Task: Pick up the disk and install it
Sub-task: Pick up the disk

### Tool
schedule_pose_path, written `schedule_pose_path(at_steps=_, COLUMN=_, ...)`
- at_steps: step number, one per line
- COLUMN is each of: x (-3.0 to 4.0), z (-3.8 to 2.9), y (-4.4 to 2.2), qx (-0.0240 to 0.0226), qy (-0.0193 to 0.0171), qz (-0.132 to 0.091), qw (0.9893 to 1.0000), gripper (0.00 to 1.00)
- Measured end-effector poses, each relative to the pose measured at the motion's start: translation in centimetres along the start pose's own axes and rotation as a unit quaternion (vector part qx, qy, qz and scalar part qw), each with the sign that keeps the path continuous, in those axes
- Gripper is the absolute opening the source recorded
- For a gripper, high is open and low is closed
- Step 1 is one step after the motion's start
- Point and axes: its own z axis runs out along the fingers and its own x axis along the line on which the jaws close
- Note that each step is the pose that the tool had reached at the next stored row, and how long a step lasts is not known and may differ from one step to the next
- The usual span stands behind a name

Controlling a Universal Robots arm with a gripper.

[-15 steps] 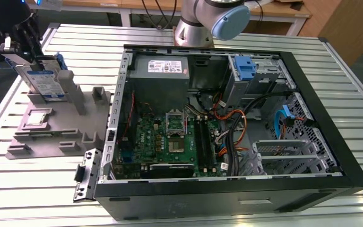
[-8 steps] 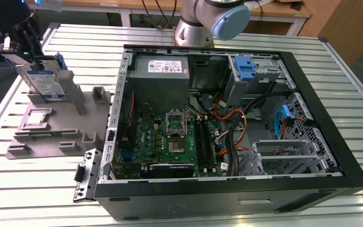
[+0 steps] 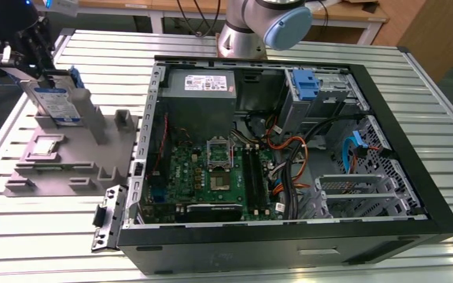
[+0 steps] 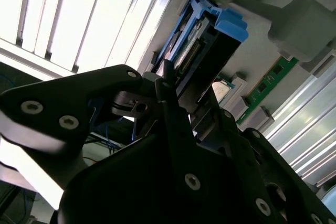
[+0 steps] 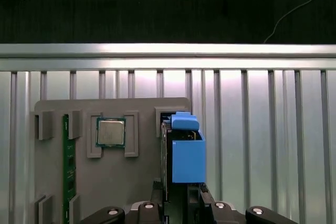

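One flat grey metal disk (image 3: 56, 101), blue plastic bracket (image 5: 187, 156).

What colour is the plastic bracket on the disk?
Blue. The bracket shows best in the first wrist view.

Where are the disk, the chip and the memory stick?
disk (image 3: 57, 106), exterior view, on its label.
chip (image 5: 111, 132), first wrist view, on its metal lid.
memory stick (image 5: 66, 171), first wrist view, on its green board.
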Motion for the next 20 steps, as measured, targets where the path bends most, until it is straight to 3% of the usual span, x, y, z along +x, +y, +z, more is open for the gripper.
schedule_pose_path(at_steps=2, x=0.00, z=0.01, y=0.00, qx=0.0005, qy=-0.0002, qz=0.010, qw=1.0000, gripper=0.35)
schedule_pose_path(at_steps=20, x=-0.02, z=-0.32, y=0.00, qx=0.0007, qy=-0.0003, qz=0.010, qw=1.0000, gripper=0.35)
